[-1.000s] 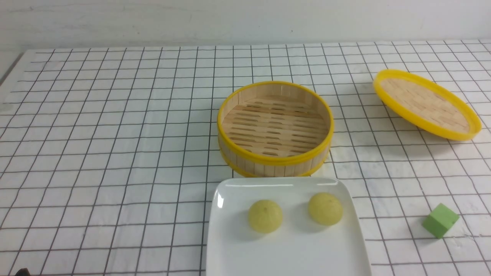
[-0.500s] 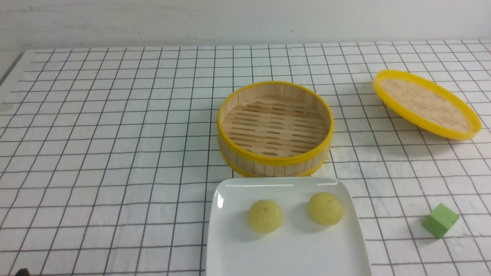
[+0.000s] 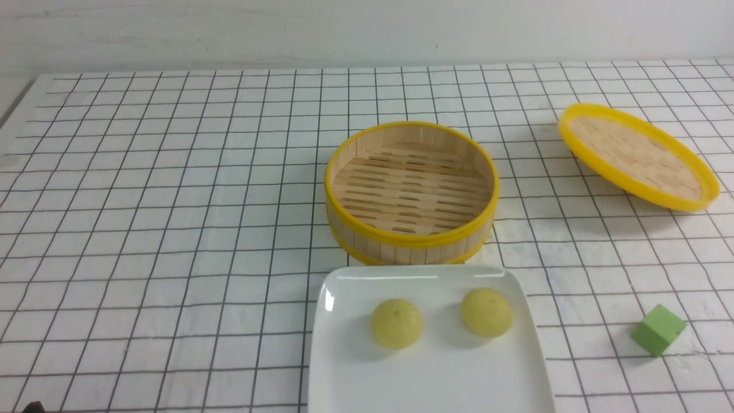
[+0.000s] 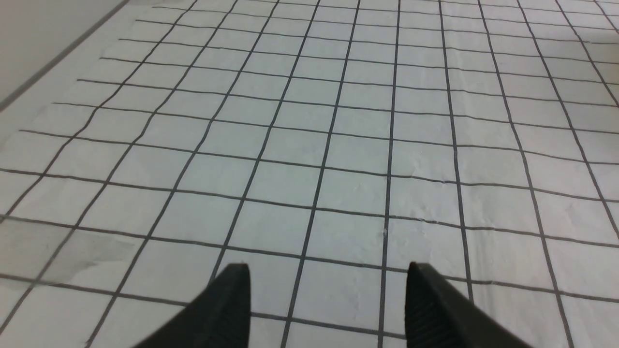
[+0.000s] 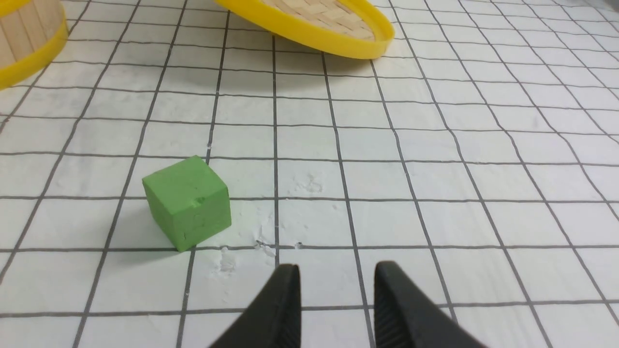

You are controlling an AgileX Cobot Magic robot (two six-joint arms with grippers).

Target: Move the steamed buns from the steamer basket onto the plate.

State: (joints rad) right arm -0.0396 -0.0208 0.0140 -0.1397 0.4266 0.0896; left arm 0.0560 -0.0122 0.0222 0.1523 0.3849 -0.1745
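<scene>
Two pale steamed buns [image 3: 396, 323] on white plate [image 3: 344, 378], bamboo steamer basket [image 3: 410, 194] empty behind

Gridded table [image 3: 172, 229] carries basket [image 3: 411, 238], plate [image 3: 430, 378], lid [image 3: 638, 155], cube [image 3: 658, 330].

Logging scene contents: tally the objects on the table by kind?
Pale yellow-green steamed buns: 2
Round bamboo steamer basket: 1
Glossy white square plate: 1
Shallow yellow-rimmed woven lid: 1
Green cube: 1
Total: 6

No readable text, labels, brands or numbers anywhere.
</scene>
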